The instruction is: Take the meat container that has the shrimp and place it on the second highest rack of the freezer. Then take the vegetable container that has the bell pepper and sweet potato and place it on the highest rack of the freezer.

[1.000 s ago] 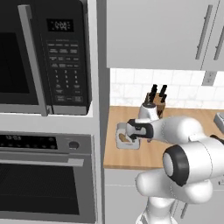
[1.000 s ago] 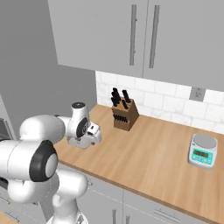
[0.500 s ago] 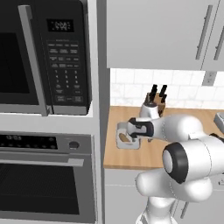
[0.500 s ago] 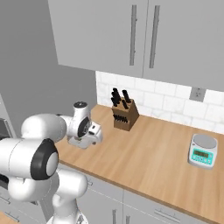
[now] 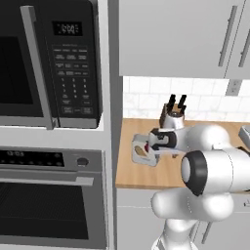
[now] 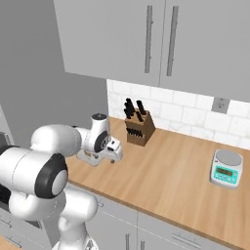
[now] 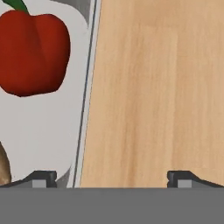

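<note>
Gripper (image 7: 111, 177) low over the vegetable container (image 7: 48, 131), fingers spread wide, one tip over the tray's inside, the other over bare wooden counter (image 7: 153, 87), tray rim between them. Bell pepper (image 7: 33, 52) sits in the tray, sweet potato (image 7: 3, 168) barely showing at the edge. Tray lies on the counter's left end (image 5: 141, 152), knife block (image 6: 138, 128) behind, scale (image 6: 226, 168) far right.

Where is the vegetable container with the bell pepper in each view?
Left base view: vegetable container at the counter's left end, ahead of the gripper.
Right base view: mostly behind the arm; its edge peeks out.
Hand view: left side, holding the bell pepper.
Shared landmark: knife block.
</note>
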Controlling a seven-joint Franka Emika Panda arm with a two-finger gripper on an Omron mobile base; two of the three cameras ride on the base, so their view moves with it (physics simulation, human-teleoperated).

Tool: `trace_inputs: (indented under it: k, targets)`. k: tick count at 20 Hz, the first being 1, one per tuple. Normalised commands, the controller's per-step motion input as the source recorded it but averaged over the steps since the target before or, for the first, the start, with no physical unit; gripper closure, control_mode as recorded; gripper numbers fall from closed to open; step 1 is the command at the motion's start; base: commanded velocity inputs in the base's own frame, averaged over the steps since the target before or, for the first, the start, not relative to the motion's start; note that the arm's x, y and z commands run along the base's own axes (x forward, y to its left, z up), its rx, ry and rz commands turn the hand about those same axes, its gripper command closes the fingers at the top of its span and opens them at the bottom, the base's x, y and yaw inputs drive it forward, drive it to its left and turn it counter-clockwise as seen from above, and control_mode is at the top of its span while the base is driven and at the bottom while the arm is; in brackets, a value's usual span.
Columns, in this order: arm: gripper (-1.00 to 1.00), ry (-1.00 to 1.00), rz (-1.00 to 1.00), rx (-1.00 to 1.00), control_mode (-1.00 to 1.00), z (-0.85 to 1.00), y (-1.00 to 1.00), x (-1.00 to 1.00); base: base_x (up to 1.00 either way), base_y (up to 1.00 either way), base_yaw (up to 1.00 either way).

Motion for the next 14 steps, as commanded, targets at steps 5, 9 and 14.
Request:
trace_inputs:
  k: [5, 9, 14]
  targets:
    - [-1.0, 0.11, 0.0, 0.0, -1.0, 0.01, -0.17, 0.09, 0.0, 0.0, 0.0]
    - [-1.0, 0.05, -0.01, 0.0, -1.0, 0.02, 0.07, 0.32, 0.0, 0.0, 0.0]
    - [-1.0, 0.0, -0.09, 0.0, -1.0, -0.08, 0.35, 0.02, 0.0, 0.0, 0.0]
